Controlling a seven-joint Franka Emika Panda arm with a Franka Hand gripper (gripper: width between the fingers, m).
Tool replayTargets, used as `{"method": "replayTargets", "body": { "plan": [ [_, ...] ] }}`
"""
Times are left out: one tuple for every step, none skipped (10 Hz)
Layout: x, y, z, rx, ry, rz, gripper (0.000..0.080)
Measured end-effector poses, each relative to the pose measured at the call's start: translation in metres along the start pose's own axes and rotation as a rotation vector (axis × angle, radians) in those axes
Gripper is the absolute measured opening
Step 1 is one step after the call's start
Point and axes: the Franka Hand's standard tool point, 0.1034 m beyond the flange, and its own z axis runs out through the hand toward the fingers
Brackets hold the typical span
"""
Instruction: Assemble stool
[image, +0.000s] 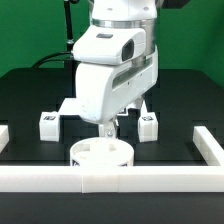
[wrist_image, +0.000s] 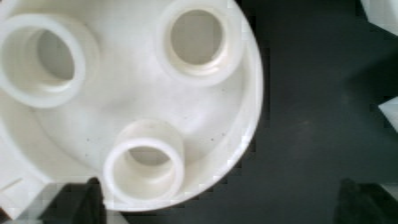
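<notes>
Nearest the camera, in front of the claw and lower: front rail, long and white, running from the exterior view's left to its right.

Just behind that rail, right under the claw: seat. Round thick white disc, flat on the black table, near side touching or just beside the front rail. Wrist view mostly taken up by the seat, three sockets facing up at the claw, all empty.

Claw itself: spread wide, though not fully, hanging tip-down over the seat's far rim. Grips nothing. Dark fingers blurred in the wrist view, well apart from each other, one on each side of the socket closest to them. Contact with the seat: cannot tell from either view.

Slightly behind the claw, to the exterior view's left: leg, short, blocky, white, black-and-white tag on its face, standing on the table apart from the seat. About as far back, to the exterior view's right of the claw: second leg, same make, tag showing too.

Out to the sides, well apart from the claw: side rail at the exterior view's left, another side rail at its right.

Further back, left of the claw in the exterior view: white piece, half hidden by the arm; too little showing to name it.
</notes>
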Motion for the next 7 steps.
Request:
{"method": "replayTargets", "body": {
  "plan": [
    [0.001,-0.001,0.0,0.0,0.0,-0.002,0.065],
    [0.0,-0.001,0.001,0.001,0.0,-0.001,0.065],
    [-0.001,-0.001,0.002,0.002,-0.001,-0.002,0.065],
    [-0.006,0.003,0.008,-0.007,0.005,-0.017,0.065],
    [-0.012,0.005,0.016,-0.003,0.004,-0.01,0.065],
    [-0.014,0.007,0.02,-0.001,0.004,-0.006,0.065],
    [-0.013,0.008,0.022,0.001,0.004,-0.006,0.065]
  ]
}}
